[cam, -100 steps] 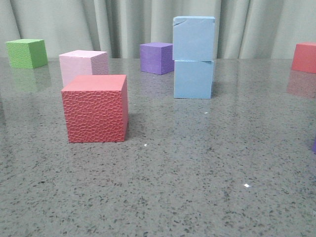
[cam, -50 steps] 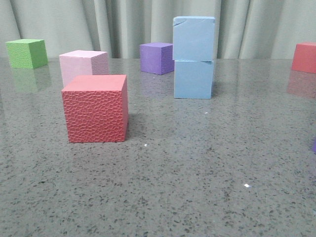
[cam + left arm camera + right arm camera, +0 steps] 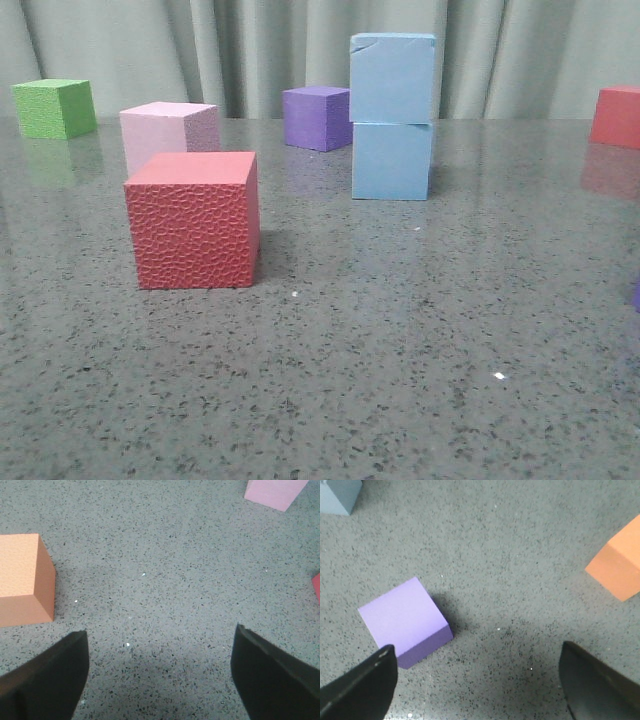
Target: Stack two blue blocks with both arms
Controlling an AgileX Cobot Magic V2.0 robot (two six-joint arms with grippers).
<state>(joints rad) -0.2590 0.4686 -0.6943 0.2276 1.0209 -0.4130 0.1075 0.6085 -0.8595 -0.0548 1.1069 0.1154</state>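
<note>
In the front view the two blue blocks stand stacked at the middle back of the table: the upper one (image 3: 393,78) sits squarely on the lower one (image 3: 392,160). Neither arm shows in that view. My left gripper (image 3: 160,630) hangs open over bare speckled tabletop, nothing between its black fingers (image 3: 45,680). My right gripper (image 3: 476,646) is open too, above bare table, with a purple cube (image 3: 402,615) close beside one finger (image 3: 360,690). A corner of a pale blue cube (image 3: 337,495) shows at the edge of the right wrist view.
A big red cube (image 3: 195,220) stands front left, a pink cube (image 3: 168,135) behind it, a green cube (image 3: 53,107) far left, a purple cube (image 3: 317,117) by the stack, a red cube (image 3: 616,115) far right. Orange-looking cubes (image 3: 22,580) (image 3: 620,565) lie near each gripper.
</note>
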